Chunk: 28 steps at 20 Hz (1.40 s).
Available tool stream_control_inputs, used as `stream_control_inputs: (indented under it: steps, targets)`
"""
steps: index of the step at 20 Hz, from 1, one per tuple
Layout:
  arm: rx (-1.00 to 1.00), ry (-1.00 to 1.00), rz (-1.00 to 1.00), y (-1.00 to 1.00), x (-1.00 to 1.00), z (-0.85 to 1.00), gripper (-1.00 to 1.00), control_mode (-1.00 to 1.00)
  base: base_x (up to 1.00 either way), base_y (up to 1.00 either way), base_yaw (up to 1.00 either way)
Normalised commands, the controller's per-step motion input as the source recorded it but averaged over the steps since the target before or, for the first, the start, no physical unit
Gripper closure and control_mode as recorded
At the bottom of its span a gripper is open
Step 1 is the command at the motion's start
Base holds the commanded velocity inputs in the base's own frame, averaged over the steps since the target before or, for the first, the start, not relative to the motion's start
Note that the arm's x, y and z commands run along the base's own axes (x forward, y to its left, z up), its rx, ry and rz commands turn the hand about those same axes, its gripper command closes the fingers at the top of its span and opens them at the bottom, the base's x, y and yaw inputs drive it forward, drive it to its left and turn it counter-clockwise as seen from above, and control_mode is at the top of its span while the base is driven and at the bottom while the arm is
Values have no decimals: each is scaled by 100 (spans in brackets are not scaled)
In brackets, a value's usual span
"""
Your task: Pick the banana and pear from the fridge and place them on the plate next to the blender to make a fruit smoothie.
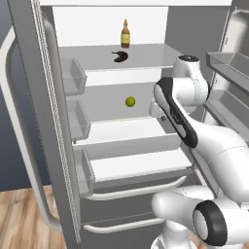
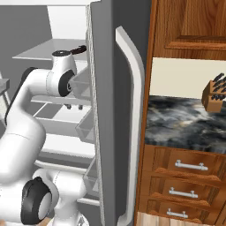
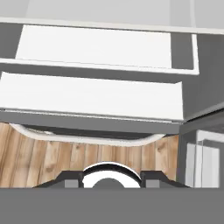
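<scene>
The fridge (image 1: 102,22) stands open with its white inside and glass shelves showing. On the upper shelf lies the dark banana (image 1: 120,56), whose tip also peeks out behind my wrist as the banana (image 2: 80,48). The yellow-green pear (image 1: 130,101) sits alone on the middle shelf. My gripper (image 2: 74,107) hangs fingers-down in front of the shelves, to the right of the pear and about level with it. Its fingers stand apart with nothing between them. The hand view looks down over the lower shelves to the wooden floor. The plate and the blender are out of view.
An amber bottle (image 1: 125,34) stands just behind the banana. Clear bins (image 1: 74,77) line the left door, and the right door (image 2: 110,110) stands edge-on beside my arm. Beyond it are a dark marble counter (image 2: 185,123), a knife block (image 2: 215,93) and wooden drawers (image 2: 187,167).
</scene>
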Motion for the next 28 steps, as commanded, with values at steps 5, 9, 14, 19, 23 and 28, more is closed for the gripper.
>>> stream_control_inputs:
  steps: [5,9,14,19,23,28]
  targets:
    - [0,-9,1,35,-3,0,-100,-100,0,0,0]
    - [0,-31,0,76,0,12,-100,-100,0,0,0]
    - [0,-36,0,30,0,61,-100,-100,0,0,0]
    - [0,-32,0,13,10,85,-100,-100,0,0,0]
    - [0,-22,0,2,11,100,-100,-100,0,0,0]
    - [2,-4,0,2,43,76,-100,-100,0,0,0]
